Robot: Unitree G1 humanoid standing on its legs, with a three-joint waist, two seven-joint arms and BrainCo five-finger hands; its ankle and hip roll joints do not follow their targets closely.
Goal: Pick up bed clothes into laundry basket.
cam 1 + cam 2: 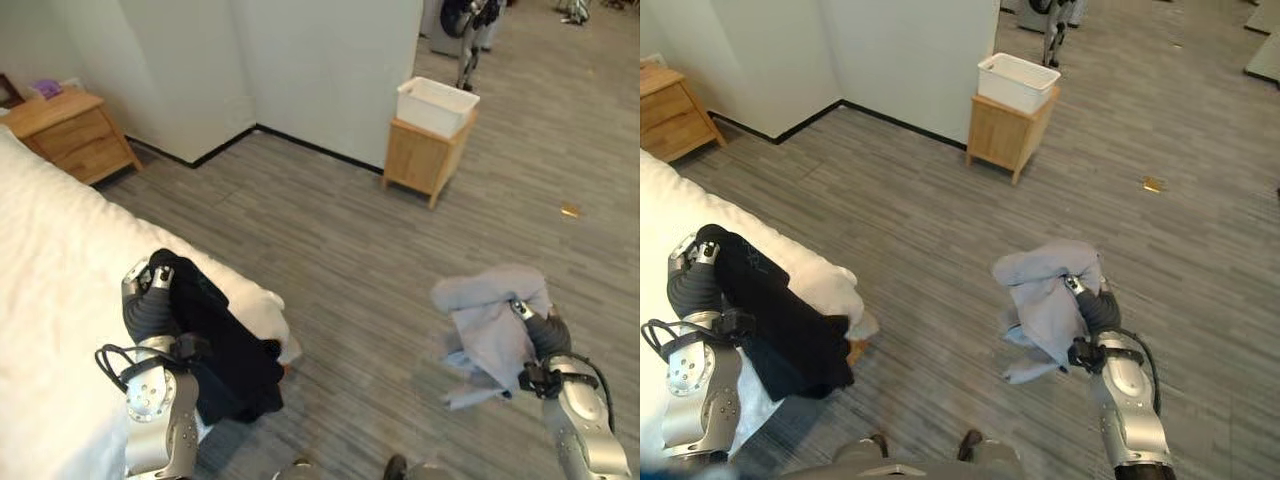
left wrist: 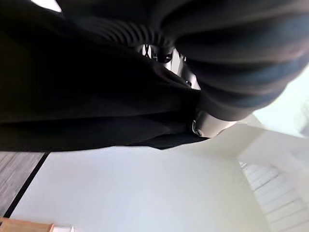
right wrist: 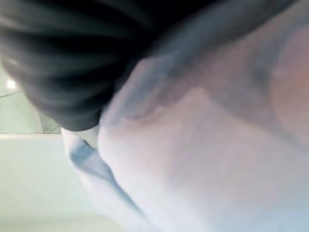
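Grey floor, pale garment (image 1: 492,318) draping right robot hand (image 1: 543,330)

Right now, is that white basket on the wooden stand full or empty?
Cannot tell: the basket stands upright, but its inside is hidden.

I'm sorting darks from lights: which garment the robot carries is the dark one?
The black garment draped over the left hand by the bed; the right hand's garment is pale grey.
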